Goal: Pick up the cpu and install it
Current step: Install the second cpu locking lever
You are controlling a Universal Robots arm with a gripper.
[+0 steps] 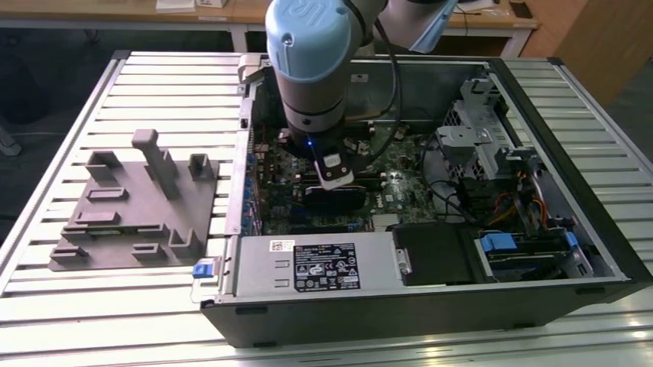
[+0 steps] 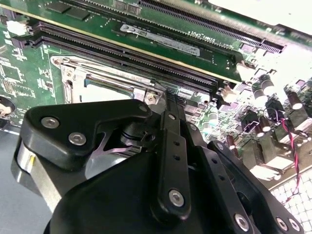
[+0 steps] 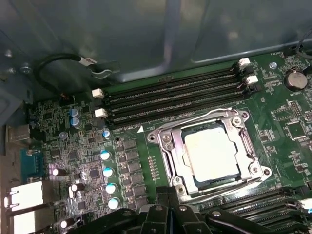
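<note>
The cpu (image 3: pixel 210 150) lies flat inside the socket (image 3: pixel 168 153) on the motherboard (image 3: pixel 122 161). The gripper (image 3: pixel 170 214) hangs just beside the socket; I cannot tell if it is open. A good install needs the chip level and the frame closed gently.

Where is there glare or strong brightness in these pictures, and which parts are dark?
In the second wrist view the motherboard's far corner is washed out white; in the first wrist view the cpu shines pale in its socket and the rear ports glare; in the exterior view the case interior under the arm is dim.
</note>
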